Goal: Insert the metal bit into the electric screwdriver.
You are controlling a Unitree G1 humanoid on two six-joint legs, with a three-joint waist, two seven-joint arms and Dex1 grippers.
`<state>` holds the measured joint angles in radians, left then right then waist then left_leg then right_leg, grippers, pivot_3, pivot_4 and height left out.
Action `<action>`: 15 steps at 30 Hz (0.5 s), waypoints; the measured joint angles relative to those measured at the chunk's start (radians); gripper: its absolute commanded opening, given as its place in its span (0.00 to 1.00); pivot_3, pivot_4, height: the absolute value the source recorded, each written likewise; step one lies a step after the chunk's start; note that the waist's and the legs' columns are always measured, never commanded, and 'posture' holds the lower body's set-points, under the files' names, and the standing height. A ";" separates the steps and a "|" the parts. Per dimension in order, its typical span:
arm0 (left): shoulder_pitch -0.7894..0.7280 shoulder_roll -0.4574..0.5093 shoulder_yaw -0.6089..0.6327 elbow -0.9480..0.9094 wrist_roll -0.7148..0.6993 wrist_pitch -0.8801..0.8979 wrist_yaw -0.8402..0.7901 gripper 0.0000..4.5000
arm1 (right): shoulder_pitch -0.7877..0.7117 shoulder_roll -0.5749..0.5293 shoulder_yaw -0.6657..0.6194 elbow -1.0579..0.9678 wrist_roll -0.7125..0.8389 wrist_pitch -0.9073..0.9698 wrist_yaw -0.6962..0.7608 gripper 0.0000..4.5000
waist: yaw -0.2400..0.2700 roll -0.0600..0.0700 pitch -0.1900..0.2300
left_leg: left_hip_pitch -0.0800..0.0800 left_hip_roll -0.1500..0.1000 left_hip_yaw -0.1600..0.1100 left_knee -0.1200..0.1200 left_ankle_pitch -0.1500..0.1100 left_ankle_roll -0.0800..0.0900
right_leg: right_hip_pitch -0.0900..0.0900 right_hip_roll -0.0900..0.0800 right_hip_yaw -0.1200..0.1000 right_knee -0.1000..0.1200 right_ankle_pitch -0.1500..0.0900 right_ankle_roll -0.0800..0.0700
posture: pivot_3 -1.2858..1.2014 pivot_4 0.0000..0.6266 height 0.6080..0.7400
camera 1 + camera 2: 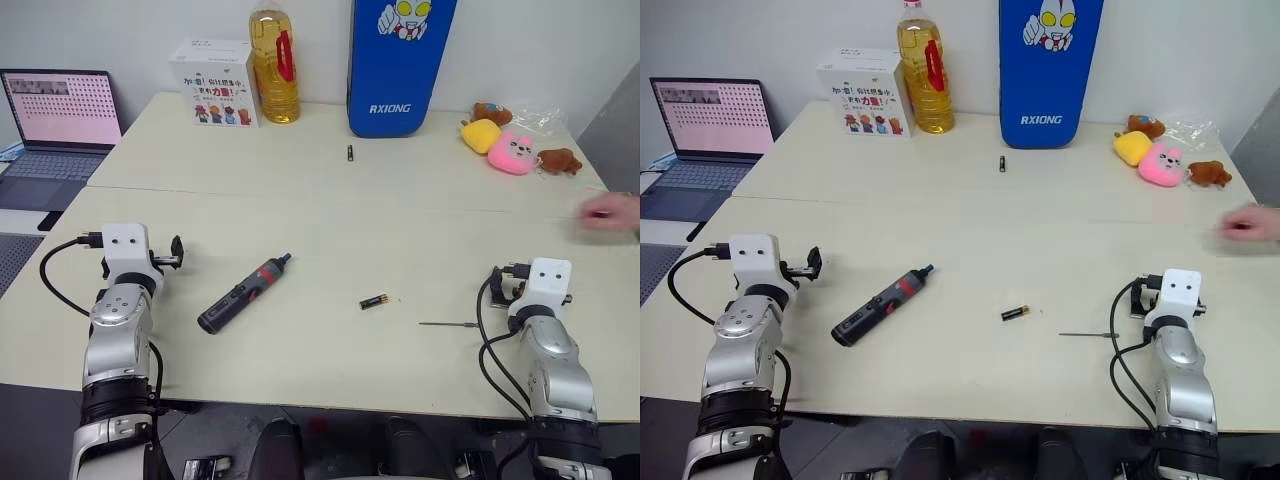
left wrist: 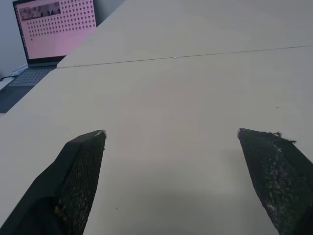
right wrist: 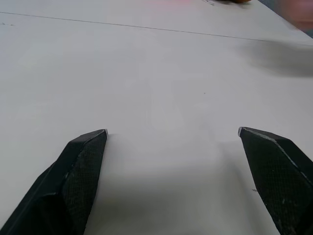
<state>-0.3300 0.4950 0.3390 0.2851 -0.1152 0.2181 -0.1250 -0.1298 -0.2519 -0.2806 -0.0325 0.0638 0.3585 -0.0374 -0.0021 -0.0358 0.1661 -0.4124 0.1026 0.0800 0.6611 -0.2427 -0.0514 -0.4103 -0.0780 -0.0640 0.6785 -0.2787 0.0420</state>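
- Head views: the electric screwdriver [image 1: 245,293] lies at a slant on the pale bench [image 1: 330,200], left of centre. The metal bit [image 1: 450,324] lies apart from it, just beside the right hand [image 1: 520,285]. A short black-and-gold battery [image 1: 375,301] rests between them.
- Left wrist view: the left hand [image 2: 171,134] is spread wide, grasping nothing, over bare bench, a laptop [image 2: 54,29] beyond.
- Right wrist view: right hand released, empty.

Electric screwdriver [image 1: 244,293] black, red band; metal bit [image 1: 448,324] grey.
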 measured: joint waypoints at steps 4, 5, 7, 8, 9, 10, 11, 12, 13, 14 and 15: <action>-0.005 0.000 0.001 0.001 -0.006 0.000 -0.009 1.00 | -0.005 0.000 -0.001 0.005 0.000 0.000 0.000 1.00 | 0.000 0.000 0.000 | 0.000 0.000 0.000 0.000 0.000 0.000 | 0.000 0.000 0.000 0.000 0.000 0.000 | 0.52 0.24 1.00; -0.008 0.000 0.001 0.001 -0.008 0.000 -0.010 1.00 | -0.008 -0.001 -0.001 0.008 0.000 0.000 0.000 1.00 | 0.000 0.000 0.000 | 0.000 0.000 0.000 0.000 0.000 0.000 | 0.000 0.000 0.000 0.000 0.000 0.000 | 0.52 0.24 1.00; -0.013 0.000 0.003 0.001 -0.022 -0.005 -0.017 1.00 | -0.012 -0.003 -0.001 0.013 0.000 0.000 0.000 1.00 | 0.000 0.000 0.000 | 0.000 0.000 0.000 0.000 0.000 0.000 | 0.000 0.000 0.000 0.000 0.000 0.000 | 0.52 0.24 1.00; -0.013 0.000 0.003 0.001 -0.025 -0.005 -0.018 1.00 | -0.014 -0.003 -0.001 0.014 0.000 0.000 0.000 1.00 | 0.000 0.000 0.000 | 0.000 0.000 0.000 0.000 0.000 0.000 | 0.000 0.000 0.000 0.000 0.000 0.000 | 0.52 0.24 1.00; -0.013 0.000 0.004 0.001 -0.027 -0.005 -0.020 1.00 | -0.014 -0.005 -0.002 0.015 0.000 0.000 0.000 1.00 | 0.000 0.000 0.000 | 0.000 0.000 0.000 0.000 0.000 0.000 | 0.000 0.000 0.000 0.000 0.000 0.000 | 0.52 0.24 1.00; -0.013 0.000 0.005 0.001 -0.029 -0.005 -0.021 1.00 | -0.014 -0.006 -0.002 0.015 0.000 0.000 0.001 1.00 | 0.000 0.000 0.000 | 0.000 0.000 0.000 0.000 0.000 0.000 | 0.000 0.000 0.000 0.000 0.000 0.000 | 0.52 0.24 1.00; -0.013 0.003 0.006 0.001 -0.033 -0.005 -0.024 1.00 | -0.015 -0.009 -0.002 0.015 0.000 0.001 0.003 1.00 | 0.000 0.000 0.000 | 0.000 0.000 0.000 0.000 0.000 0.000 | 0.000 0.000 0.000 0.000 0.000 0.000 | 0.52 0.24 1.00; -0.013 0.009 0.007 0.001 -0.037 -0.005 -0.030 1.00 | -0.015 -0.012 -0.002 0.016 0.000 0.001 0.007 1.00 | -0.001 0.000 0.000 | 0.000 0.000 0.000 0.000 0.000 0.000 | 0.000 0.000 0.000 0.000 0.000 0.000 | 0.52 0.24 1.00; -0.013 0.017 0.012 0.001 -0.040 -0.005 -0.038 1.00 | -0.016 -0.017 -0.002 0.018 0.000 0.001 0.011 1.00 | -0.001 0.000 0.000 | 0.000 0.000 0.000 0.000 0.000 0.000 | 0.000 0.000 0.000 0.000 0.000 0.000 | 0.52 0.24 1.00; -0.013 0.024 0.017 0.001 -0.042 -0.005 -0.043 1.00 | -0.018 -0.020 -0.002 0.019 0.000 0.001 0.015 1.00 | -0.001 0.000 0.000 | 0.000 0.000 0.000 0.000 0.000 0.000 | 0.000 0.000 0.000 0.000 0.000 0.000 | 0.52 0.24 1.00; -0.012 0.031 0.022 0.001 -0.044 -0.004 -0.047 1.00 | -0.018 -0.025 -0.001 0.019 -0.001 0.001 0.019 1.00 | -0.001 0.000 0.000 | 0.000 0.000 0.000 0.000 0.000 0.000 | 0.000 0.000 0.000 0.000 0.000 0.000 | 0.52 0.24 1.00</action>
<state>-0.3425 0.5255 0.3605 0.2857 -0.1594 0.2144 -0.1725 -0.1478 -0.2768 -0.2816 -0.0134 0.0630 0.3594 -0.0188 -0.0029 -0.0356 0.1663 -0.4124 0.1026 0.0800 0.6609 -0.2427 -0.0513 -0.4105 -0.0780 -0.0640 0.6785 -0.2787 0.0420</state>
